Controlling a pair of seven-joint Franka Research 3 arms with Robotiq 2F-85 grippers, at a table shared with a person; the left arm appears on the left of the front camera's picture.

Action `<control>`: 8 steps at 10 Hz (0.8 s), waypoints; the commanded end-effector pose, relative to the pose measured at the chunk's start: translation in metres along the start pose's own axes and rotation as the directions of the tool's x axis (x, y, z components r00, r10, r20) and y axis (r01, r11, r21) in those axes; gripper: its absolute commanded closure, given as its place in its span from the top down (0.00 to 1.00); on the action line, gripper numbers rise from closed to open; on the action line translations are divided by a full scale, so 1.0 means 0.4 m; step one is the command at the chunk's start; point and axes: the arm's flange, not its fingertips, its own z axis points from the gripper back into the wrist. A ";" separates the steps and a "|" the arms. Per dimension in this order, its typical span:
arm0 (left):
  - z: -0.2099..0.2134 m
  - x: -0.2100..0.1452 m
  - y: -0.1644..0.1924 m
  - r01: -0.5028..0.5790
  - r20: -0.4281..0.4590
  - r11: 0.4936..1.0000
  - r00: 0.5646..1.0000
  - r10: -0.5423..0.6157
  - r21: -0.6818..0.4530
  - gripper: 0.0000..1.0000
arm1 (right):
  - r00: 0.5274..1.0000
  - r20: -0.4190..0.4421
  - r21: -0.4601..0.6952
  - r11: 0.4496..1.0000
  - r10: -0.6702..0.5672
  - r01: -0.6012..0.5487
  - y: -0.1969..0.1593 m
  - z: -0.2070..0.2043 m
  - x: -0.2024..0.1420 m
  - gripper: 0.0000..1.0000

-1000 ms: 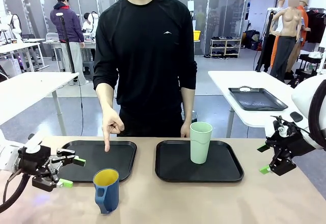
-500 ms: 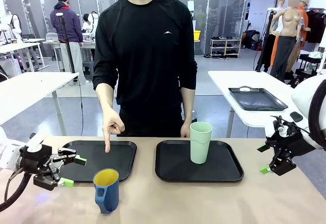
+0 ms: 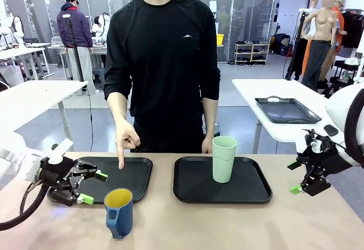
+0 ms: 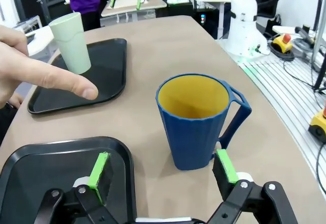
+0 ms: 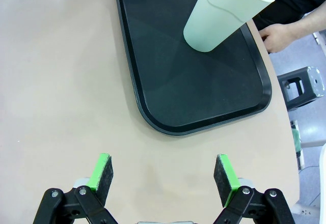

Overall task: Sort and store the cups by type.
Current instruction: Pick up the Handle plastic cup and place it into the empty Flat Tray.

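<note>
Grippers both hang released and empty: the left gripper (image 3: 94, 187) over the left tray's (image 3: 139, 177) near edge, just beside the dark blue cup (image 3: 119, 212) at the table's (image 3: 187, 227) near edge. The right gripper (image 3: 294, 177) is near its right edge. The mint-green tumbler (image 3: 223, 159) stands upright near the right tray's (image 3: 193, 190) middle.

Smooth, matt beige counter (image 3: 187, 221). On the counter: dark blue plastic cup (image 4: 196, 127), finely ribbed outside, smooth yellow inside; matt mint-green plastic tumbler (image 3: 223, 159); black plastic tray (image 5: 204, 96), faintly grained, dull.
</note>
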 end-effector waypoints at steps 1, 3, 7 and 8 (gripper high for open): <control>-0.024 -0.005 0.022 -0.023 -0.041 0.998 0.999 0.021 -0.058 1.00 | 1.000 -0.003 0.005 1.000 0.003 -0.003 -0.002 0.000 0.002 1.00; -0.037 -0.017 0.010 -0.034 -0.054 0.996 0.998 0.030 -0.082 1.00 | 1.000 -0.003 0.005 1.000 0.003 -0.003 -0.002 0.000 0.002 1.00; -0.087 -0.046 -0.003 -0.037 -0.012 0.996 0.999 0.036 -0.083 1.00 | 1.000 -0.003 0.005 1.000 0.003 -0.003 -0.002 0.000 0.002 1.00; -0.100 -0.049 -0.002 -0.032 0.003 0.996 0.999 0.032 -0.085 1.00 | 1.000 -0.003 0.005 1.000 0.003 -0.003 -0.002 0.000 0.002 1.00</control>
